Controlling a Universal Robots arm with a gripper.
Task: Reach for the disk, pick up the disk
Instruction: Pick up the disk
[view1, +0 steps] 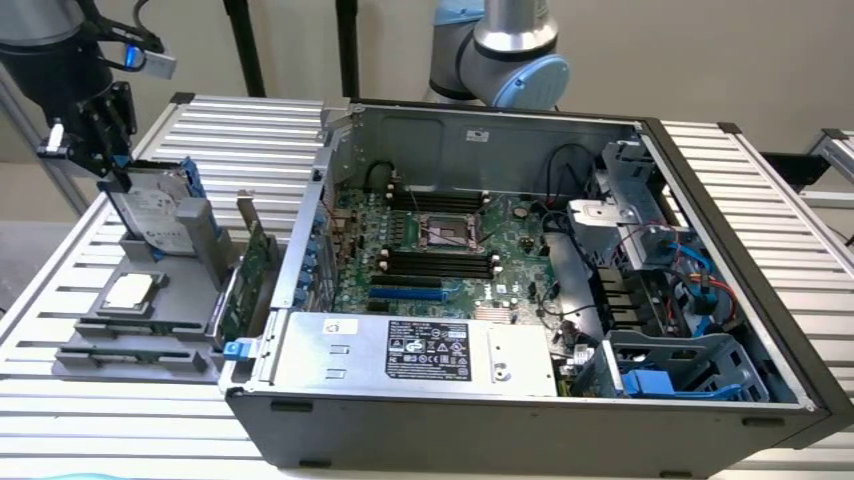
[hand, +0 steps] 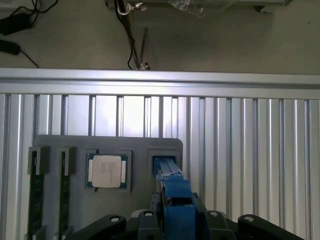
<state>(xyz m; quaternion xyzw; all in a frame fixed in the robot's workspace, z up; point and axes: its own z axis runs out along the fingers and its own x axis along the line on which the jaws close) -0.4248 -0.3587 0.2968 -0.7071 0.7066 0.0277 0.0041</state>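
Observation:
The disk (view1: 158, 215) stands on edge in a slot of the grey holder (view1: 180, 295) at the exterior view's left, silver-grey with a white label and blue rails. My black gripper (view1: 118, 176) has come down over its top edge. In the wrist view the disk's blue rail (hand: 175, 197) runs edge-on between the two black fingers (hand: 152, 212), which sit tight against it on both sides, so my gripper (hand: 176, 220) is shut on the disk. The disk's lower end is still in the holder's slot (hand: 164, 162).
A small square chip (view1: 130, 292) (hand: 106, 171) lies in the holder beside the disk. Memory sticks (hand: 35, 195) sit in slots further along, and a green card (view1: 248, 268) stands upright. The open computer case (view1: 534, 420) fills the exterior view's right. All of it rests on a slatted aluminium table (hand: 240, 150).

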